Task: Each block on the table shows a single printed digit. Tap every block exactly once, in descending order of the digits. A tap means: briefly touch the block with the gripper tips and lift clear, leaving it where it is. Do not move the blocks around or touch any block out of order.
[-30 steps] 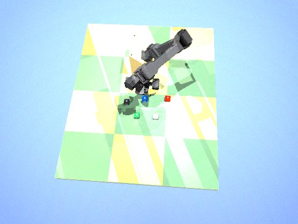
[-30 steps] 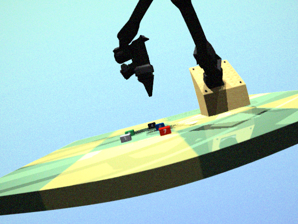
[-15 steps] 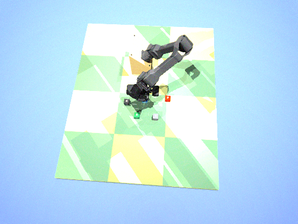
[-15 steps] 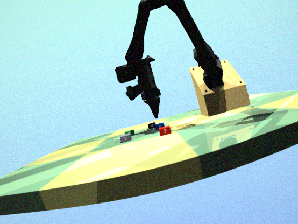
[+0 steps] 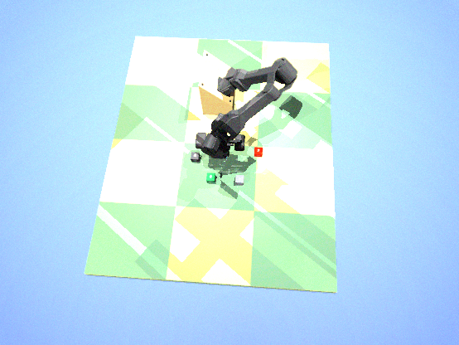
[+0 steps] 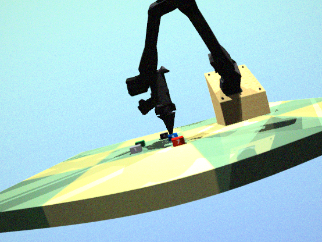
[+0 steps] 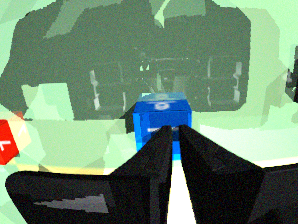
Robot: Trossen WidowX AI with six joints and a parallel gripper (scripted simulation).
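My gripper is shut, its tips pressed together and pointing down. The tips sit right at the top of the blue block, over its near edge; the block is wider than the closed tips and is not between them. In the top view the arm hides the blue block. The red block, marked 7, lies just beside it. The black block, marked 4, lies on the other side. The green block and the grey block, marked 1, lie further forward.
The arm stands on a tan wooden mount at the back of the green, yellow and white patterned table. The arm's shadow falls on the table around the blocks.
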